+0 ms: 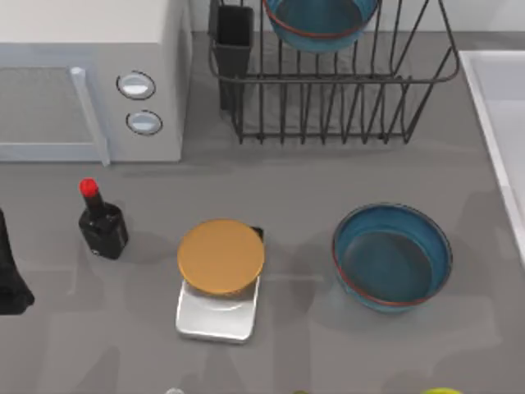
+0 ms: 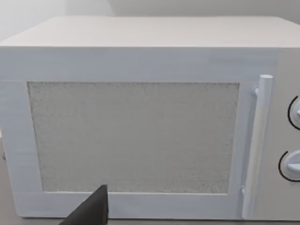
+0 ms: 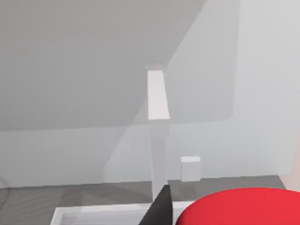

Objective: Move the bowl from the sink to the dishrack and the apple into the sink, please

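A deep-blue bowl (image 1: 320, 20) with a reddish rim sits in the black wire dishrack (image 1: 328, 107) at the back. A like bowl (image 1: 392, 256) rests on the table right of centre. The pale sink (image 1: 492, 107) runs along the right edge. In the right wrist view the red apple (image 3: 243, 206) looms very close, against a black finger (image 3: 159, 208) of my right gripper (image 3: 211, 216), which is shut on it. The sink's light rim (image 3: 93, 212) and a white faucet (image 3: 157, 108) lie beyond. My left arm (image 1: 8, 275) is parked at the left edge.
A white microwave (image 1: 90, 82) fills the back left, and the left wrist view faces its door (image 2: 136, 136). A black bottle with a red cap (image 1: 100, 223) and a scale with a tan disc (image 1: 220, 275) stand mid-table. A yellow-green thing (image 1: 443, 391) peeks in at the front edge.
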You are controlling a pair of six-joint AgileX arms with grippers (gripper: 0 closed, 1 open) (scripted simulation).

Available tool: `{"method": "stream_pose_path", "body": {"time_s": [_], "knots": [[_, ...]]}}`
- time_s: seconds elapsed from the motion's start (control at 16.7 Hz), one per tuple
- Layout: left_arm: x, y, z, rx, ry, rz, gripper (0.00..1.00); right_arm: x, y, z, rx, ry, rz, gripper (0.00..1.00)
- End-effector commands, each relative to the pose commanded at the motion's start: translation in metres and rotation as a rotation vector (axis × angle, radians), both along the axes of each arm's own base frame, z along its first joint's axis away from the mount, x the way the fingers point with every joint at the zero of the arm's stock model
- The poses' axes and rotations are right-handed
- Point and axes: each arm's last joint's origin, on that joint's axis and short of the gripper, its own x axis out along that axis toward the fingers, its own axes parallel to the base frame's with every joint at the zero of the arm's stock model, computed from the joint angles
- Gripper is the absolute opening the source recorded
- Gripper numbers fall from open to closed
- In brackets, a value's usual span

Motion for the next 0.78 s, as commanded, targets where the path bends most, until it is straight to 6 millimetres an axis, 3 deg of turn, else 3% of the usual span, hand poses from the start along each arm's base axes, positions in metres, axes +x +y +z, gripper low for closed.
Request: {"method": "stream_pose_path", "body": {"time_s": [0.54,0.78], "knots": [[0.000,0.000,0.000,0.000,0.000,0.000,1.00,-0.005,0.004,-0.002,-0.039,-0.033,0.015,0.00],[0.000,0.000,0.000,0.000,0.000,0.000,1.00,0.004,-0.003,-0.034,-0.035,-0.024,0.015,0.00]]}}
